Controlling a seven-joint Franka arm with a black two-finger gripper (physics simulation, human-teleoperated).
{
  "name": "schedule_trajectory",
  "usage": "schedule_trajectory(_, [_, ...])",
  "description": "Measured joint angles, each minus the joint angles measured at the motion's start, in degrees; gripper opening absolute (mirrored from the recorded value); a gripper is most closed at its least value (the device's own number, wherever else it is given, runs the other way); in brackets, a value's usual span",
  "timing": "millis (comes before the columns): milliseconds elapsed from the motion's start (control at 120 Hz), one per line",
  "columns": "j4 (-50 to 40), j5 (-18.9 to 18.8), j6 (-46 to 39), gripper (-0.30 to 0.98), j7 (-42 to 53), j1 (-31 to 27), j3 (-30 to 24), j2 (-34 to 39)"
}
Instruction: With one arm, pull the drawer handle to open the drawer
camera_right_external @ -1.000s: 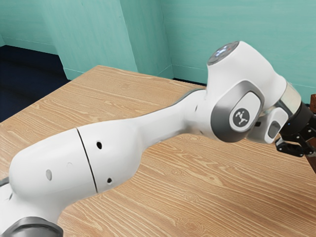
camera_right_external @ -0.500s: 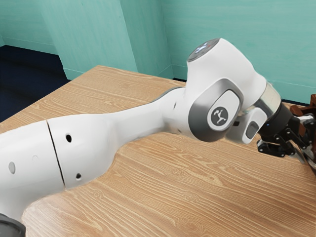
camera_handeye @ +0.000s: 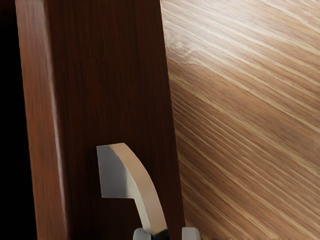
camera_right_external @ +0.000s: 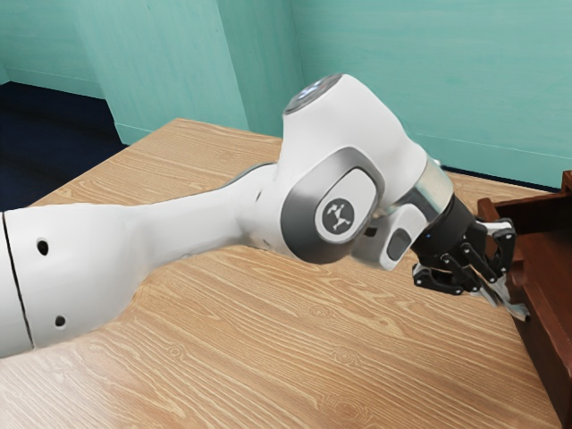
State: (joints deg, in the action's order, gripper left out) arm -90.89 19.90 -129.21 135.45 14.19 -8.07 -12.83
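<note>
The gripper (camera_right_external: pixel 511 299) is, as far as I can make out, pinching the handle (camera_handeye: pixel 144 187), its fingers (camera_handeye: pixel 142 233) partway together with the bowed metal running between them. The handle is fixed to the outer face of the drawer (camera_right_external: pixel 541 344), its long axis following that face, so the hand reaches in from the arm's side and takes it crosswise. What counts now is the line of the pull: straight off that face, back toward the arm's base, the exterior view's left, with the cabinet (camera_right_external: pixel 567 183) behind. Against the exterior view of half a second ago, the hand has drawn back that way and the drawer front has come along with it, out over the table (camera_right_external: pixel 357 357), so that much more of the dark wood shows. I'd call the drawer partly open and the pull well under way; veering sideways could make it bind or let the handle slip.
</note>
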Motion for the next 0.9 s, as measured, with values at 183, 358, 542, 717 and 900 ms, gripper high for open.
schedule_trajectory(183, [-4.4, 1.2, -0.1, -0.09, 0.4, -1.5, 0.0, 3.2])
schedule_trajectory(358, [-7.3, 1.4, 0.0, -0.09, 0.6, -2.2, 0.0, 5.5])
schedule_trajectory(542, [-10.2, 1.9, 0.0, -0.09, 0.8, -2.9, 0.1, 7.7])
schedule_trajectory(717, [-12.1, 2.1, 0.1, -0.09, 0.9, -3.5, 0.1, 9.5])
schedule_trajectory(900, [-13.6, 2.2, 0.3, -0.09, 0.9, -3.8, 0.3, 11.0])
